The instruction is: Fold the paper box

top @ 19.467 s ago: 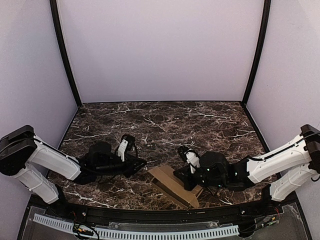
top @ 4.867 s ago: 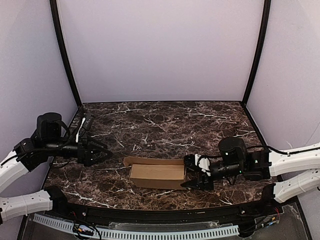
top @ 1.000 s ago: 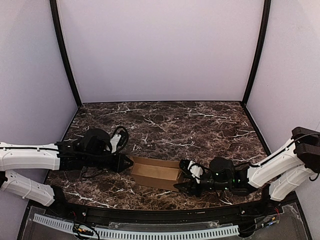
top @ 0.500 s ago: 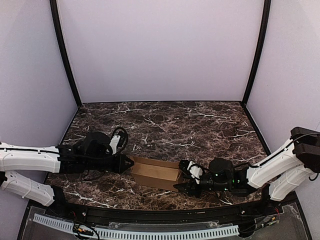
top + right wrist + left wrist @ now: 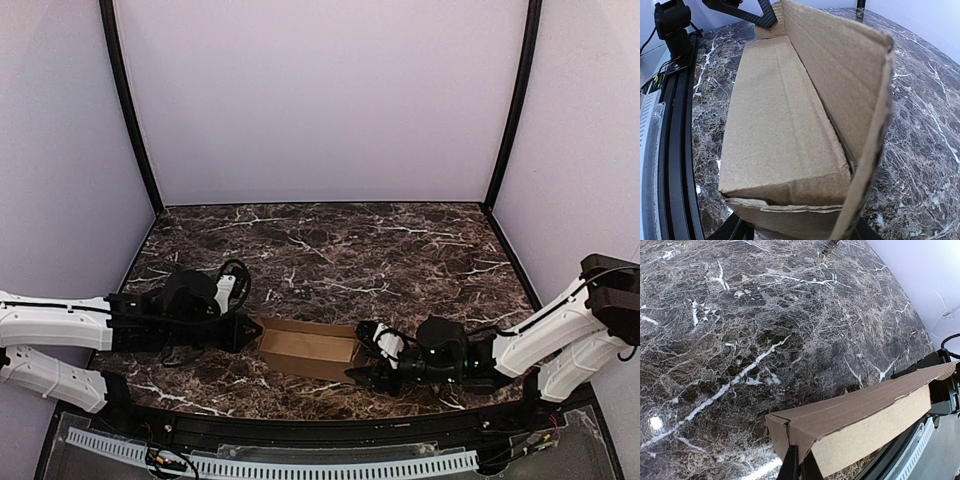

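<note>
Top view: the box (image 5: 310,347) lies lengthwise, 9 to 3 o'clock, at the 6 o'clock side of the table (image 5: 330,250), close to the near edge and between my two arms. The left gripper (image 5: 248,333) is closed on the thin cardboard of the box. Its tips sit at the box's 9 o'clock end. The right gripper (image 5: 362,372) is about half open, one finger on either side of the 3 o'clock end, and I judge that it grips that end. In the right wrist view the floor is flat, the tall wall (image 5: 840,75) on the 12 o'clock side stands upright, and the end flap (image 5: 790,200) is bent inward but ragged and not tucked. I judge the task partly done: the body is raised into a trough, while both ends have yet to be closed and the top is open.
</note>
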`<state>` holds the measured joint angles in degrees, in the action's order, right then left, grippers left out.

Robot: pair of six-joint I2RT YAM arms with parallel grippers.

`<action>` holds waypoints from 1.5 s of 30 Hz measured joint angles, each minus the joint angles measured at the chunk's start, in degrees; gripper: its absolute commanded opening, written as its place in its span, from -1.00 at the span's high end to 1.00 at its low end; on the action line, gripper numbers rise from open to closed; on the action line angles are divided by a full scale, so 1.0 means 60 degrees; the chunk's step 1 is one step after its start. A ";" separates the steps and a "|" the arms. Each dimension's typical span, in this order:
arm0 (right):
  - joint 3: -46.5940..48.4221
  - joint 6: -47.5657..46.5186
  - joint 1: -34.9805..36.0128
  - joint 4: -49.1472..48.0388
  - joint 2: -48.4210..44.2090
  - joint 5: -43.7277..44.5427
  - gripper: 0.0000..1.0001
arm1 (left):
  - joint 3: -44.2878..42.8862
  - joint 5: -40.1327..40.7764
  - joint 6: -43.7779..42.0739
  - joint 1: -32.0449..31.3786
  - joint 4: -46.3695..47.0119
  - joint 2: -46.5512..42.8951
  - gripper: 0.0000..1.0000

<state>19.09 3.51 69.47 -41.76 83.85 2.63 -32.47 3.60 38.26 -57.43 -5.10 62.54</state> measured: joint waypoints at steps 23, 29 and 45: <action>0.0193 0.0004 0.0459 -0.0127 0.0313 0.0572 0.61 | 0.0656 0.1246 0.1566 -0.0761 0.0284 -0.0503 0.99; 0.0193 0.0004 0.0517 -0.0127 0.0313 0.0616 0.61 | 0.0688 0.1993 0.1865 -0.1242 0.0284 -0.0448 0.99; 0.0193 0.0098 0.0659 -0.0113 0.0313 0.0827 0.60 | 0.0984 0.3326 0.2634 -0.2102 0.0619 -0.0277 0.99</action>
<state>20.25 4.10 73.43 -42.44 85.73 7.60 -26.57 23.55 54.06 -70.04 -1.39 60.88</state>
